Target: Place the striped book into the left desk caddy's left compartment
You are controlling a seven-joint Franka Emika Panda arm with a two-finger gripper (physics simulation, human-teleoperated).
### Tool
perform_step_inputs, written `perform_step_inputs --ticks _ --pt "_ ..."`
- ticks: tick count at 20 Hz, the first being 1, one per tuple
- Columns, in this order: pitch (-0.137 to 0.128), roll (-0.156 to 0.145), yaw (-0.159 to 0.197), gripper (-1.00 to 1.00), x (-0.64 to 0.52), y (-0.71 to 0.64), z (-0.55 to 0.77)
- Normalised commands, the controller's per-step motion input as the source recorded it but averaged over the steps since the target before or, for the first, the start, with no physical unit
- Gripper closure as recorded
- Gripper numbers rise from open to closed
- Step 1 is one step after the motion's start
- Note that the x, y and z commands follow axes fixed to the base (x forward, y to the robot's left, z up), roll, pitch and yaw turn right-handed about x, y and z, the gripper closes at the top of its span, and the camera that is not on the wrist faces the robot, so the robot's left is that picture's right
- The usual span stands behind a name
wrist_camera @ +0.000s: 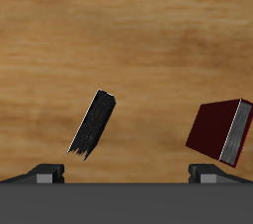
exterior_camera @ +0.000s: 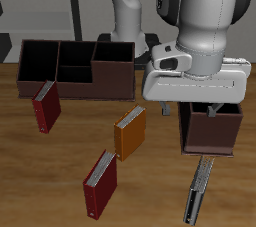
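The striped book [exterior_camera: 199, 191] stood upright on the table near the front edge, just in front of the nearer caddy [exterior_camera: 210, 129], untouched and slightly angled. The gripper [exterior_camera: 211, 110] hung above that caddy, well apart from the book, so the pick looked not yet begun. Farther back stood the other caddy [exterior_camera: 78, 69], broadside. The wrist view showed the fingers [wrist_camera: 43, 174]: spread wide, nothing between them, with the book [wrist_camera: 94, 124] standing dark below and a red book [wrist_camera: 219, 129] beside it. The exterior view alone showed the caddies, the orange book [exterior_camera: 130, 133] and where the book sat relative to its goal.
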Motion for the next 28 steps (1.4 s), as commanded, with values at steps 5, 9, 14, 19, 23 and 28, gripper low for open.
perform_step_inputs --ticks 5,9,14,19,23,28 --pt "0.011 0.045 -0.003 -1.0 0.24 0.18 -0.31" --pt "0.0 0.001 -0.016 -1.0 0.17 0.12 -0.18" --pt "-0.018 -0.006 -0.039 -1.0 0.14 0.08 -0.17" --pt "-0.01 0.011 -0.041 -1.0 0.07 0.07 -0.2" --pt "0.008 0.001 -0.042 -1.0 0.04 0.04 -0.36" --pt "-0.001 0.002 -0.053 -1.0 0.0 -0.07 -0.24"
